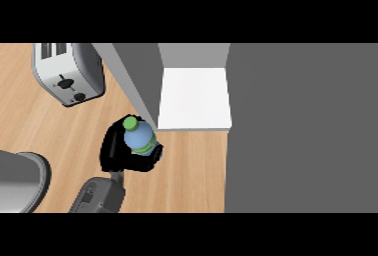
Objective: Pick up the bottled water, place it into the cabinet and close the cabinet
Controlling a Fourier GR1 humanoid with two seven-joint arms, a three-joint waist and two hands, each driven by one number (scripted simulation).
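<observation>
Only one hand (122, 150) shows — apparently the left — curled round the bottled water (139, 136), green cap up, above the wooden counter (44, 125) just off the open cabinet's (193, 97) white shelf edge. Toward the counter's far-left corner sits a silver toaster (68, 72) — well apart.

1 view only, from my head, looking steeply down onto the counter (44, 130), fairly near, my forearm entering from the lower edge, cabinet (193, 97) ahead
</observation>
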